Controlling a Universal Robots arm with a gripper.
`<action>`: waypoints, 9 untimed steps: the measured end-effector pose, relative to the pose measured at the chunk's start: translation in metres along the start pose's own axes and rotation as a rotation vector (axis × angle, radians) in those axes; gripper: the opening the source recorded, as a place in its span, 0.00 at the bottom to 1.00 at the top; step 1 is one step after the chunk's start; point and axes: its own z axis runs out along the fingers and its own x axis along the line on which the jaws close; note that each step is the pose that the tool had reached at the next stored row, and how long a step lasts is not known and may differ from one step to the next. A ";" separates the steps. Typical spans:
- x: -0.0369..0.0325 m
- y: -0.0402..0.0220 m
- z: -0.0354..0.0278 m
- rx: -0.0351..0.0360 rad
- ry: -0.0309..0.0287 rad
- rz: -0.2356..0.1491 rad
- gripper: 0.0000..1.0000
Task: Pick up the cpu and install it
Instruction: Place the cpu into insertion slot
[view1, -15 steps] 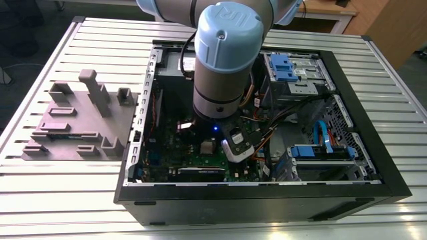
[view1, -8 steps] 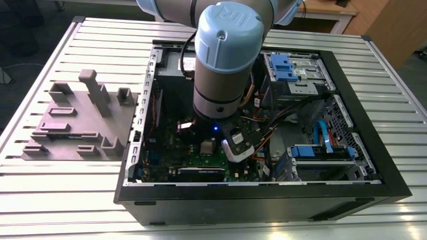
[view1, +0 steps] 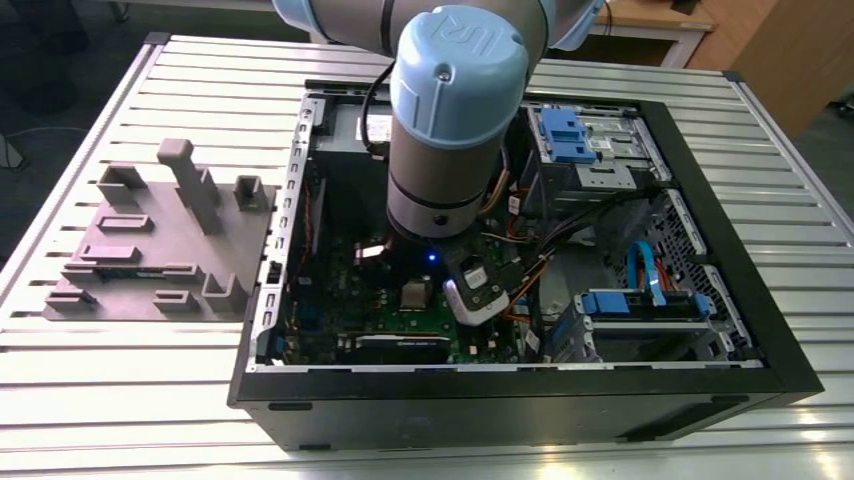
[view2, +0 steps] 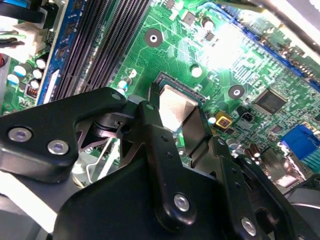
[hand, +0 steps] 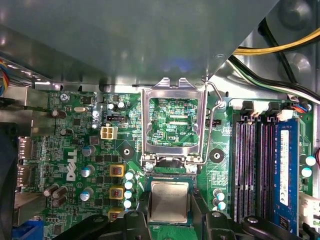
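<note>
The gripper has its two black fingers set against opposite edges of the cpu, so the jaws look closed on the chip. The nearer finger covers part of its metal top. In the first wrist view the cpu lies square over the socket on the green motherboard, though it is hard to judge whether it is fully seated or held just above. Just beyond it the socket's load plate stands flipped open, with its wire lever beside it. Memory slots run alongside, and yellow and black cables cross one corner next to a grey metal panel. In the exterior view the arm reaches down into the open computer case and hides the jaws. The grey fixture stands apart from the case on the slatted table.
</note>
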 end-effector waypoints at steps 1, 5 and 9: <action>0.0000 -0.0001 0.0000 -0.0001 0.0000 -0.002 0.46; 0.0000 -0.0007 0.0000 0.0004 0.0014 -0.025 0.46; -0.0003 -0.0008 0.0000 0.0006 0.0019 -0.031 0.46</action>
